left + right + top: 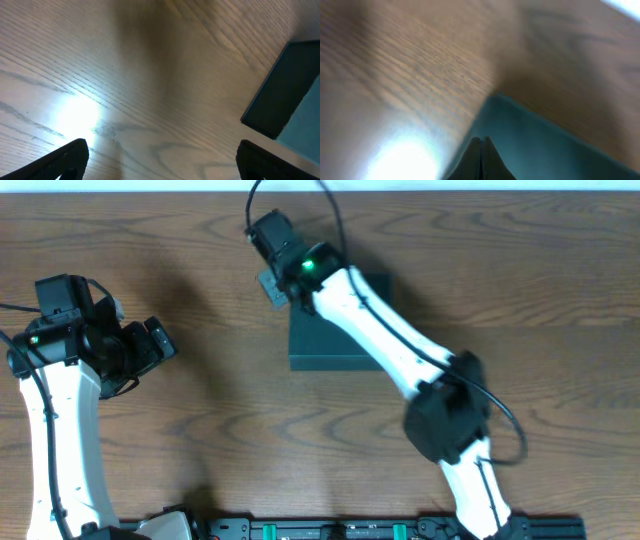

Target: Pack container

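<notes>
The dark teal-green container (322, 346) lies with its lid down in the middle of the wooden table, partly under my right arm. My right gripper (272, 288) is at the container's far left corner. In the right wrist view its fingers (481, 145) are pressed together with nothing seen between them, over the edge of the container (540, 145). My left gripper (160, 343) is open and empty, well to the left of the container. In the left wrist view its fingers (162, 160) are spread wide above bare wood, with the container (286, 92) at the right edge.
The wooden table (200, 260) shows no snack packets or other loose objects. A dark rail (380, 530) with the arm bases runs along the front edge. Glare from a lamp brightens the wood in both wrist views.
</notes>
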Controlling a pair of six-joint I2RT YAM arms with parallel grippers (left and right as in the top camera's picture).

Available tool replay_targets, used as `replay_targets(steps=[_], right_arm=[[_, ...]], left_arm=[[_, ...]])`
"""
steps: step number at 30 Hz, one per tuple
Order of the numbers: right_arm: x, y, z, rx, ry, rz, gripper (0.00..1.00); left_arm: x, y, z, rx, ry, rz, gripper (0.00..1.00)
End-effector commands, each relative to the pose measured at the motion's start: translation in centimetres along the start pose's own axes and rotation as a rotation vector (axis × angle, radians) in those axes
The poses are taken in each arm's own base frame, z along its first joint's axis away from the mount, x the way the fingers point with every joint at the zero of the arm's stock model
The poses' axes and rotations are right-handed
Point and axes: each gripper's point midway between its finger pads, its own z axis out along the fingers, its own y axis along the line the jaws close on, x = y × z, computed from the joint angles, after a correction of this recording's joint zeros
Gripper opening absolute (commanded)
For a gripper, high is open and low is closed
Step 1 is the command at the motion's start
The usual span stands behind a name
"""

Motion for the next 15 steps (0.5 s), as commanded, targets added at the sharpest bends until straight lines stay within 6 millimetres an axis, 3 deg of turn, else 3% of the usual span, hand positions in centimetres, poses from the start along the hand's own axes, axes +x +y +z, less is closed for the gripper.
replay_targets(steps=[1,6,11,15], right_arm=[[-1.2,-2.8,-5.8,0.043,-0.048,0.097,0.01],[3.3,-5.5,-8.1,0.093,0.127,0.119,0.01],[6.5,-7.9,-8.5,0.117,0.221,0.112,0.01],[9.2,-7.5,-8.6,-0.008,0.240,0.044,0.01]], left_arm=[[0.0,0.2,0.1,-0.004,0.004,0.002,0.95],[0.0,0.2,0.1,-0.004,0.004,0.002,0.95],[0.0,0.2,0.1,-0.004,0.004,0.002,0.95],[0.0,0.2,0.1,-0.004,0.004,0.002,0.95]])
